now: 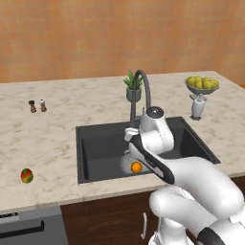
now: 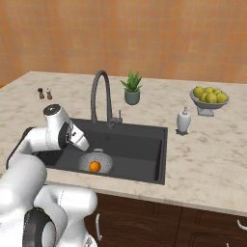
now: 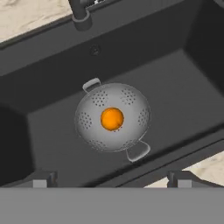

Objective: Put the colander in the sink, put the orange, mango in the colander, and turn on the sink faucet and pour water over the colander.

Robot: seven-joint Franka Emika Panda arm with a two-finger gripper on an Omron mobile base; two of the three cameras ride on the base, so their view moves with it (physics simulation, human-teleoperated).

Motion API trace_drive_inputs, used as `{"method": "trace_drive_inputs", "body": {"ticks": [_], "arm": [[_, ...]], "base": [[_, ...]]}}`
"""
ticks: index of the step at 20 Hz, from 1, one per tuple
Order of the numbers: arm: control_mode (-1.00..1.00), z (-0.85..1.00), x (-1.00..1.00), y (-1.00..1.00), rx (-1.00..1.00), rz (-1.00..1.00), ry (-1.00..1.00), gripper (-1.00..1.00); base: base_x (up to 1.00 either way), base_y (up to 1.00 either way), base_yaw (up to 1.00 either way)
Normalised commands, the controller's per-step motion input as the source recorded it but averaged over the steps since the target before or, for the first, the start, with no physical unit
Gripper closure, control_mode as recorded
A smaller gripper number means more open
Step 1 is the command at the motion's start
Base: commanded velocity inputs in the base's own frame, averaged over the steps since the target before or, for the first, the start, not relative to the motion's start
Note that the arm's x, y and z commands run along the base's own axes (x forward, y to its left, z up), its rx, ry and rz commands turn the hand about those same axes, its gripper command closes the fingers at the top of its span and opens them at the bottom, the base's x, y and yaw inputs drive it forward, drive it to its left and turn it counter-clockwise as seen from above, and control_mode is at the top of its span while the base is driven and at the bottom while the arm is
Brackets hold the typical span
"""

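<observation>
While the gripper [image 3: 112, 180] hangs above the sink [image 3: 183, 74], jaws spread wide and holding nothing, one colander [image 3: 131, 127] sits on the basin floor with one orange [image 3: 112, 119] at its centre. One mango [image 1: 27, 175] lies on the counter [image 1: 43, 139] at 9 o'clock, near the front edge. One faucet [image 2: 100, 96] stands at 12 o'clock. Open floor surrounds the colander.

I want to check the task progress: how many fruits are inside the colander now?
1. The orange lies in the middle of the colander in the sink. The mango is on the counter, left of the sink.
</observation>
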Motion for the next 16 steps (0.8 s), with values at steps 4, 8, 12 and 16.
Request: {"method": "trace_drive_inputs", "body": {"ticks": [4,8,12,16], "arm": [[-1.0,0.68,-0.89,0.0,-0.01,0.0,0.0,-1.0],[-1.0,0.39,-0.41,-0.01,0.0,0.12,0.0,-1.0],[-1.0,0.29,-0.21,0.13,0.0,0.26,0.01,-1.0],[-1.0,0.46,-0.34,0.3,0.0,0.16,0.01,-1.0]], "base": [[0.0,0.0,0.0],[0.0,0.0,0.0],[0.0,0.0,0.0],[0.0,0.0,0.0]]}}
